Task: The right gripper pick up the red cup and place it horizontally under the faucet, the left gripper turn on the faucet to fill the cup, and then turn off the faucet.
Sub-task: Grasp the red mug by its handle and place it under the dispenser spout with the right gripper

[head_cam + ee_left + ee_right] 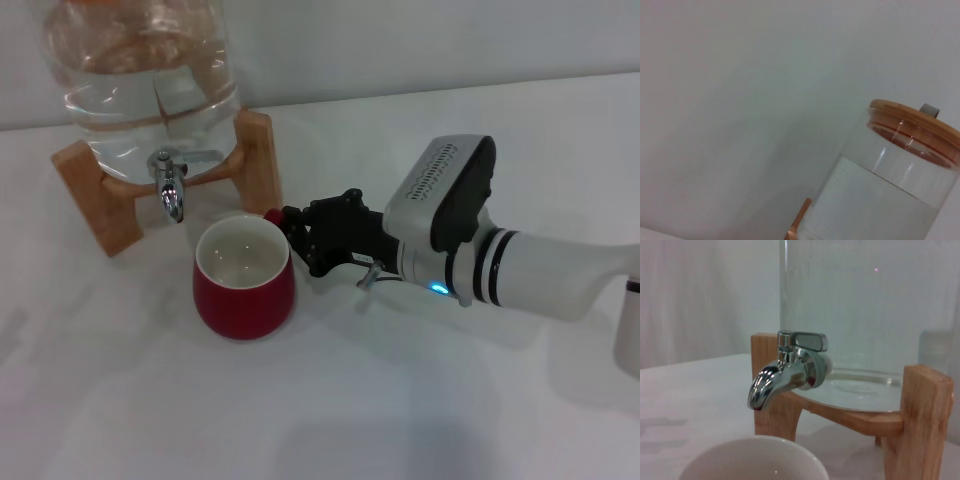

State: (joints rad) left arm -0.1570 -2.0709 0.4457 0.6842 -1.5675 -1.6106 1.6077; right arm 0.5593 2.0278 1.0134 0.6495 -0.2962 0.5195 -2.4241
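Note:
The red cup [243, 290] stands upright on the white table, its cream inside showing, just in front of and below the chrome faucet [170, 190]. My right gripper [297, 238] reaches in from the right, its black fingers shut at the cup's handle side. In the right wrist view the faucet [785, 372] is close, its spout pointing down above the cup's white rim [752, 460], and no water runs from it. The left gripper is out of view; its wrist view shows only the jar's upper part.
The clear water jar [140, 80] sits on a wooden stand [260, 150] at the back left, and its wooden lid [915, 125] shows in the left wrist view. The white table [350, 400] stretches out in front and to the right.

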